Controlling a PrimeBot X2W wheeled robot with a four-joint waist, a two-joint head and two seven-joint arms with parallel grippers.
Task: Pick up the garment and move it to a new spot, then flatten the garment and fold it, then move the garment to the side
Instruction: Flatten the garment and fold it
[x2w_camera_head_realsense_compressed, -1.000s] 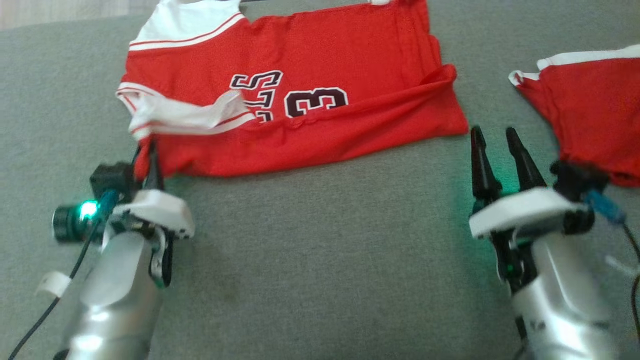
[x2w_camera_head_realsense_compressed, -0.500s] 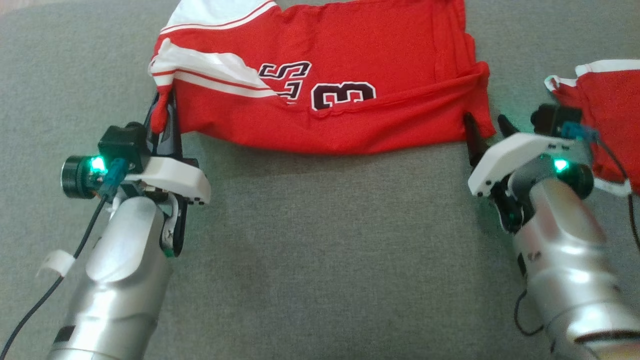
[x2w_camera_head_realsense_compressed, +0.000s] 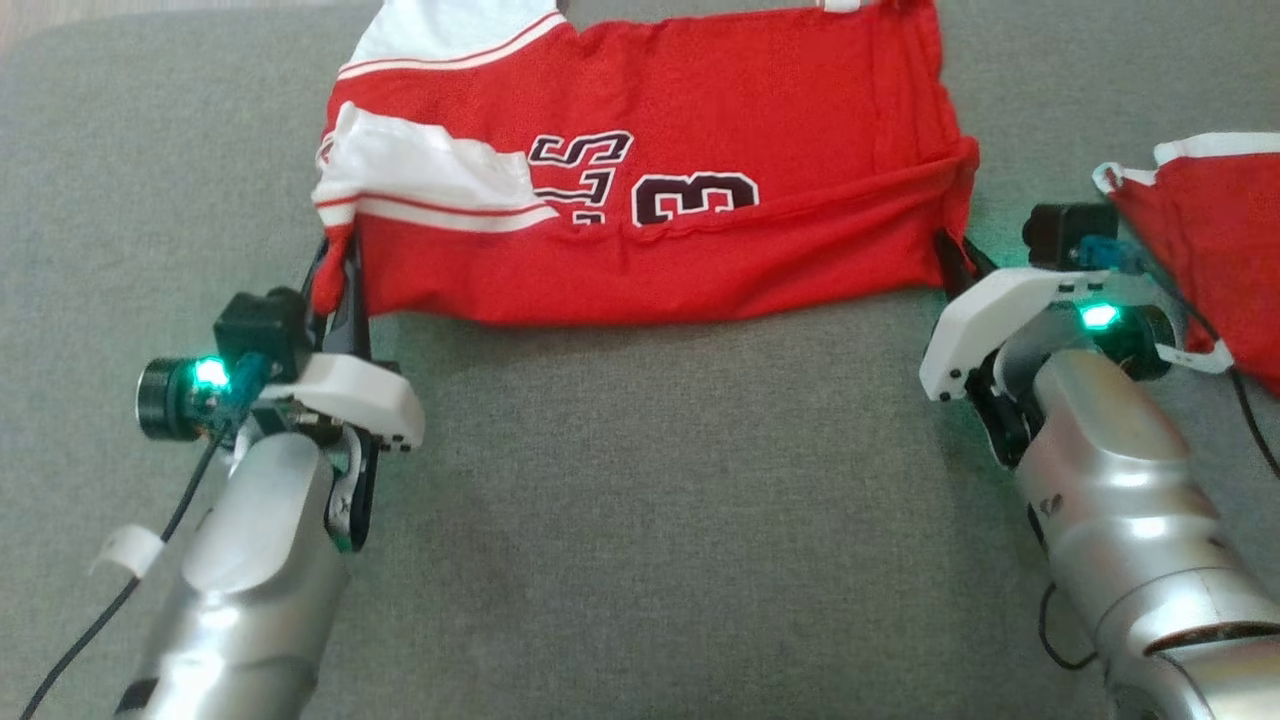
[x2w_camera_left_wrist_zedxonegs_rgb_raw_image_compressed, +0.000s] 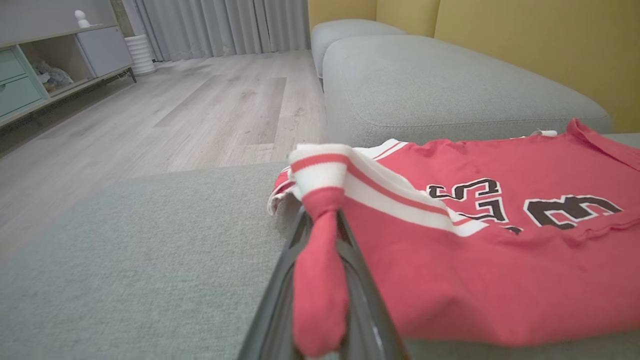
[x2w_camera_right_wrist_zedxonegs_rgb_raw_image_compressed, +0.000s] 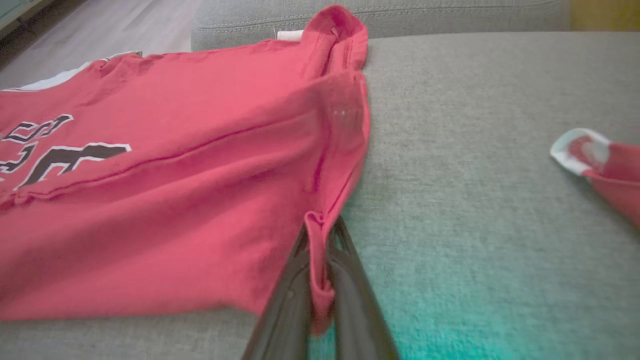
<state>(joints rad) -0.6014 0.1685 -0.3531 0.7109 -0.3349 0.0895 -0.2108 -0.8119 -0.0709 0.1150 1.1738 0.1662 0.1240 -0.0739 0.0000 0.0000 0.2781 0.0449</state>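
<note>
Nearest the head camera, two silver forearms rise from 7 and 5 o'clock over the grey sofa cushion (x2w_camera_head_realsense_compressed: 640, 520), each with a green light glowing at the wrist. The left tool (x2w_camera_head_realsense_compressed: 338, 262) sits at about 9 o'clock of the scene. In its own wrist view, the left tool (x2w_camera_left_wrist_zedxonegs_rgb_raw_image_compressed: 320, 216) has its two dark fingers pressed together on a bunched red corner of the garment (x2w_camera_head_realsense_compressed: 700, 150), just under the white, red-striped sleeve trim (x2w_camera_head_realsense_compressed: 430, 190). The right tool (x2w_camera_head_realsense_compressed: 952, 250) is at about 3 o'clock. Its wrist view shows the right tool (x2w_camera_right_wrist_zedxonegs_rgb_raw_image_compressed: 322, 227) closed on a narrow pinch of the garment's (x2w_camera_right_wrist_zedxonegs_rgb_raw_image_compressed: 175, 175) red hem corner, with cloth squeezed between the fingers.

The garment (x2w_camera_left_wrist_zedxonegs_rgb_raw_image_compressed: 475, 250) lies between the two tools and stretches away toward 12 o'clock on the cushion. It is mostly flat, with a long crease running across its near part. The dark "3" and lettering (x2w_camera_head_realsense_compressed: 640, 190) face up, partly covered by the folded-over near side. A white tag (x2w_camera_right_wrist_zedxonegs_rgb_raw_image_compressed: 290, 35) shows at its far edge.

At 2 o'clock, apart from the garment, lies another red cloth (x2w_camera_head_realsense_compressed: 1215, 240) with white edging. Beyond, the left wrist view shows a second grey cushion (x2w_camera_left_wrist_zedxonegs_rgb_raw_image_compressed: 425, 80), a wooden floor (x2w_camera_left_wrist_zedxonegs_rgb_raw_image_compressed: 200, 100), grey curtains (x2w_camera_left_wrist_zedxonegs_rgb_raw_image_compressed: 225, 25) and a yellow wall (x2w_camera_left_wrist_zedxonegs_rgb_raw_image_compressed: 525, 40).
</note>
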